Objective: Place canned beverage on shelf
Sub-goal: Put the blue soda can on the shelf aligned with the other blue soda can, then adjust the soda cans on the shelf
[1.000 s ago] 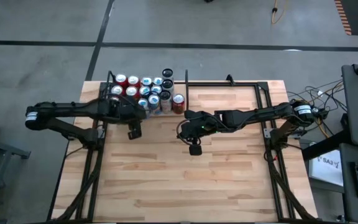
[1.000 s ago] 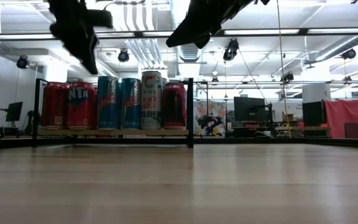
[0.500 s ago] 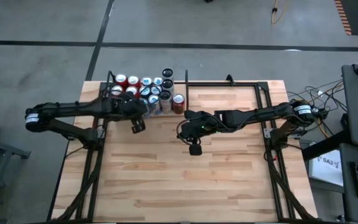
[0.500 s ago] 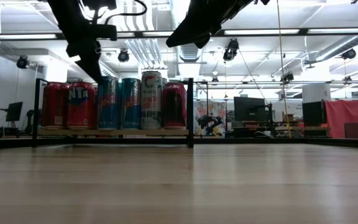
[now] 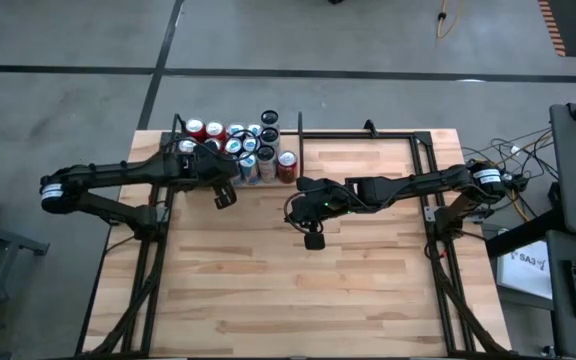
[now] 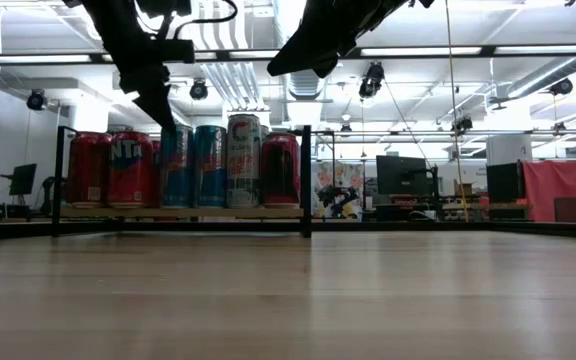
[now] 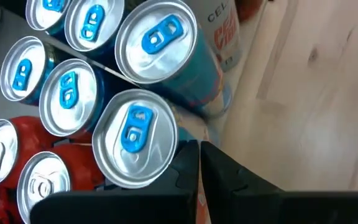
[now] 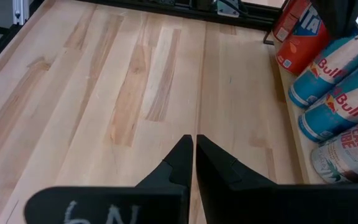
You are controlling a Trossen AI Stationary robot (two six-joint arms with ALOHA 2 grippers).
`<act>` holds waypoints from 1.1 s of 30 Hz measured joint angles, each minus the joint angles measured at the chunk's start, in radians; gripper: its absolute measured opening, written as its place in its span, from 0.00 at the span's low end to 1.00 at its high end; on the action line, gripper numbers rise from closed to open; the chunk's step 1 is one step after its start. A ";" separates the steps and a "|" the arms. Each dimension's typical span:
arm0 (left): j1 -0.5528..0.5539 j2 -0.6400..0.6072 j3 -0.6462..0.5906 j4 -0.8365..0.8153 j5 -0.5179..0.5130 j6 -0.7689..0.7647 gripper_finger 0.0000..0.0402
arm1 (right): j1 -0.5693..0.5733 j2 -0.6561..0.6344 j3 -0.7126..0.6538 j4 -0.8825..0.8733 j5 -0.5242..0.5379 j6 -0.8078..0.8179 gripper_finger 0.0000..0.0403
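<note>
Left wrist view: left gripper point(image 7: 200, 163) fingers are pressed together, nothing held, poised just above the blue-tabbed cans point(image 7: 134, 137) packed in the shelf point(image 5: 230, 150). High view: the same gripper point(image 5: 224, 196) is seen at the shelf's front edge, over the can rows. Low view: red, blue and white cans point(image 6: 244, 160) are stood upright on the shelf's wood floor inside the black frame. Right gripper point(image 5: 313, 240) is held closed too, empty, over the bare table point(image 5: 298, 290) mid-board, well clear of the shelf.
</note>
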 joint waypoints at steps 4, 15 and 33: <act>-0.001 -0.002 0.012 -0.021 0.000 0.005 0.00 | -0.003 0.000 0.000 0.000 0.000 0.005 0.02; -0.001 -0.093 0.116 0.038 -0.075 0.075 0.00 | -0.003 0.000 0.000 0.003 0.000 -0.004 0.02; -0.004 -0.218 -0.125 0.167 -0.053 0.048 0.00 | -0.005 0.000 0.000 0.079 0.000 -0.004 0.02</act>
